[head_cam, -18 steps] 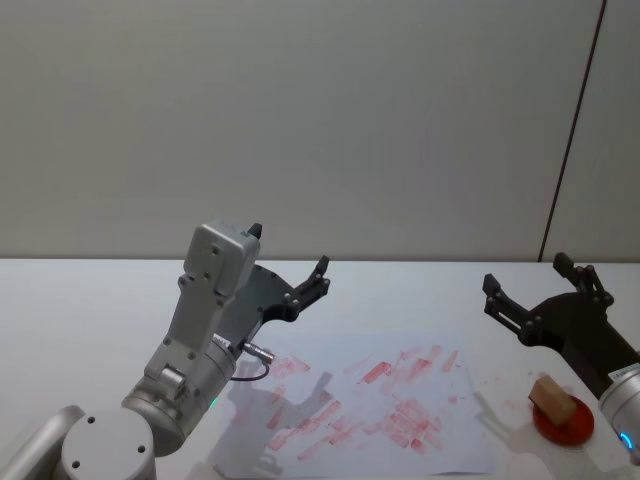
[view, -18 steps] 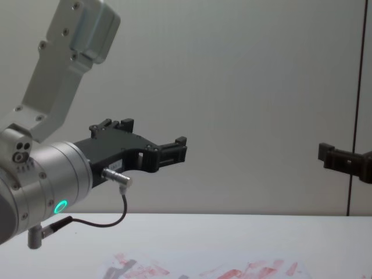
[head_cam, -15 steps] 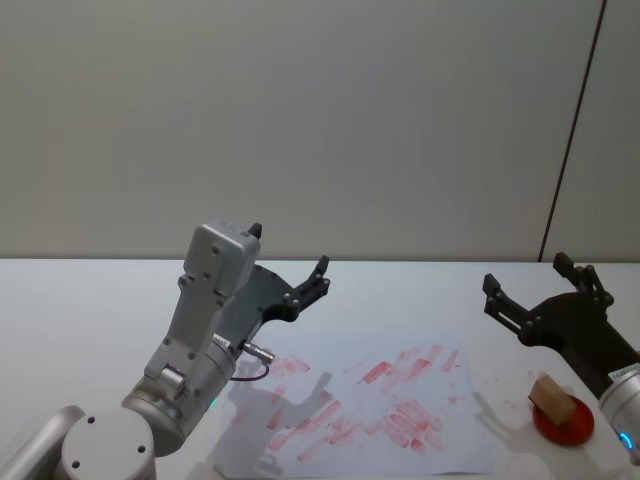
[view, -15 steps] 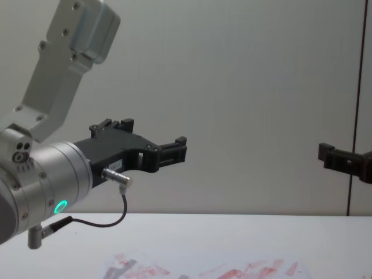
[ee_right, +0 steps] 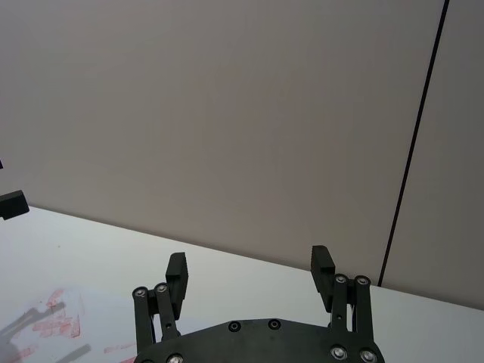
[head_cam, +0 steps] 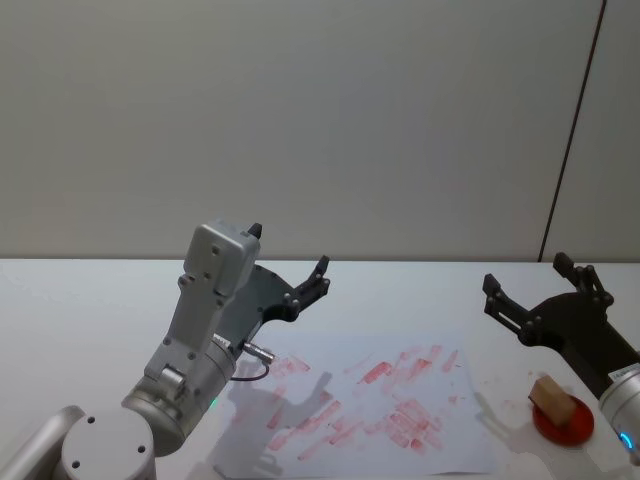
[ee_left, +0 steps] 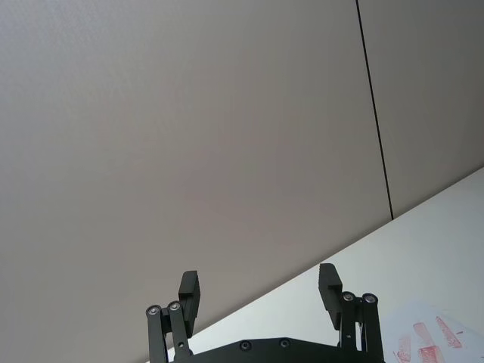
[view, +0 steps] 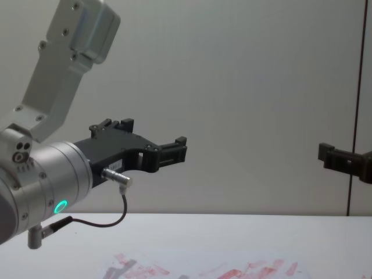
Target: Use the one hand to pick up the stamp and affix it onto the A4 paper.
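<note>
The stamp (head_cam: 551,397), a small wood-coloured block, rests on a red round ink pad (head_cam: 566,423) at the table's right. The A4 paper (head_cam: 370,400) lies flat in the middle, covered in red stamp marks; its far edge shows in the chest view (view: 203,270). My right gripper (head_cam: 527,275) hovers open above and just left of the stamp, apart from it, with nothing between its fingers (ee_right: 248,265). My left gripper (head_cam: 290,252) hangs open and empty over the paper's far left corner (ee_left: 259,283), well above the table (view: 148,133).
The white table (head_cam: 80,300) runs back to a plain grey wall with a dark vertical seam (head_cam: 575,130) on the right. My left arm's large silver body (head_cam: 200,340), with a cable, rises at the lower left.
</note>
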Motion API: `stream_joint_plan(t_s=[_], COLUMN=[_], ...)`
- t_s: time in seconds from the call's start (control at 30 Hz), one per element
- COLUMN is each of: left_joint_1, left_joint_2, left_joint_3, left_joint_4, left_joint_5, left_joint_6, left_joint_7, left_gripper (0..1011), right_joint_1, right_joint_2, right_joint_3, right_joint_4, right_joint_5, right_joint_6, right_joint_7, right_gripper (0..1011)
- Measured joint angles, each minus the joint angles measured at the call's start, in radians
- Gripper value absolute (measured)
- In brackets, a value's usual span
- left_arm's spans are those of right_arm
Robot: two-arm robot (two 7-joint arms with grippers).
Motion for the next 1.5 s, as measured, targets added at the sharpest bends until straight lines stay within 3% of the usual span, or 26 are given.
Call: stream_joint_plan(t_s=[0.77, 1.27, 1.5], left_joint_1=[0.000, 0.000, 0.000], left_joint_2=[0.000, 0.000, 0.000], left_joint_3=[0.000, 0.000, 0.000], left_joint_4=[0.000, 0.000, 0.000], left_joint_5=[0.000, 0.000, 0.000], left_joint_6=[0.000, 0.000, 0.000], left_joint_7=[0.000, 0.000, 0.000], left_gripper=[1002, 1003, 1002], right_joint_1=[-0.012, -0.137, -0.165], right_joint_2=[0.013, 0.129, 0.166], right_joint_3=[0.009, 0.076, 0.093], right_joint_4=[-0.002, -0.037, -0.029], right_joint_5=[0.012, 0.107, 0.117], right_joint_6=[-0.002, 0.025, 0.059], right_joint_7=[0.002, 0.018, 0.044], right_gripper=[1001, 1001, 1001])
